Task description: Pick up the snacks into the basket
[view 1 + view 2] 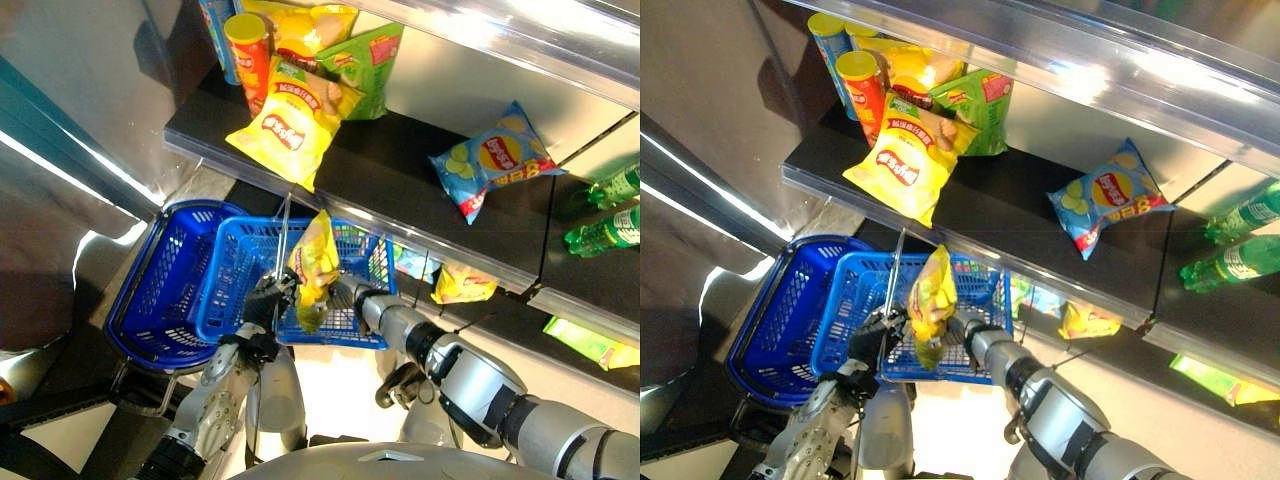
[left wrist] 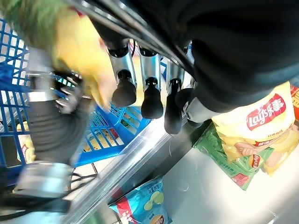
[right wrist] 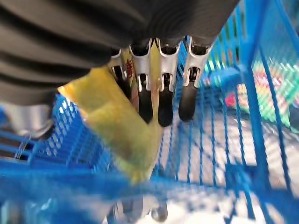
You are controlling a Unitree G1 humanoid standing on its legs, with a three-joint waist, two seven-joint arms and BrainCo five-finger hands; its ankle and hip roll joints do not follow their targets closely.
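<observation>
My right hand [image 1: 347, 294] is opening around a small yellow chip bag [image 1: 314, 264], which hangs upright just above the far side of a light blue wire basket [image 1: 226, 290]. In the right wrist view the fingers [image 3: 161, 100] rest against the yellow bag [image 3: 117, 128], with the blue mesh [image 3: 219, 140] below. My left hand [image 1: 264, 303] is shut on the basket's thin metal handle [image 1: 283, 235] at its near edge. The left wrist view has its fingers [image 2: 152, 95] curled round that bar.
A darker blue basket [image 1: 155, 290] sits to the left of the held one. The black shelf [image 1: 390, 165] beyond carries a large yellow bag [image 1: 285, 125], a green bag [image 1: 366, 62], a red can [image 1: 248, 55], a blue bag [image 1: 490, 160] and green bottles [image 1: 608, 210]. A yellow bag [image 1: 462, 285] lies on the lower shelf.
</observation>
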